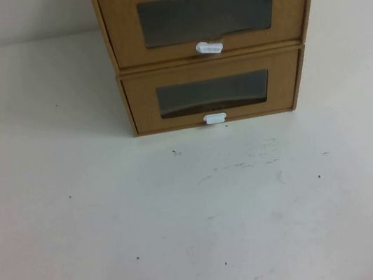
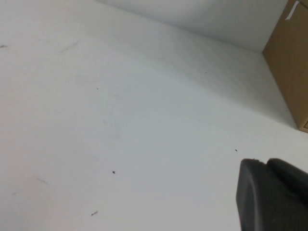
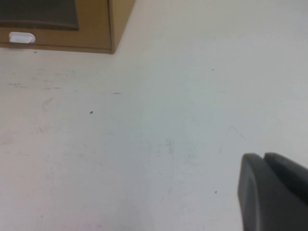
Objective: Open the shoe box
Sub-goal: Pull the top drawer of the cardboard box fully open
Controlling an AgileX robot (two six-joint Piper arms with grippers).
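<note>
Both over table: left gripper, right gripper.

Matte black left gripper, rounded fingers, right gripper identical

Even soft light; faint shadow beside shoe boxes.

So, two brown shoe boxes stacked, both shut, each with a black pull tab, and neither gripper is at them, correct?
Not quite: the pull tabs are white, not black; the high view shows the upper tab and lower tab. The rest holds: the upper box and lower box are shut, and the left gripper and right gripper, both closed, are over the table, away from them.
</note>
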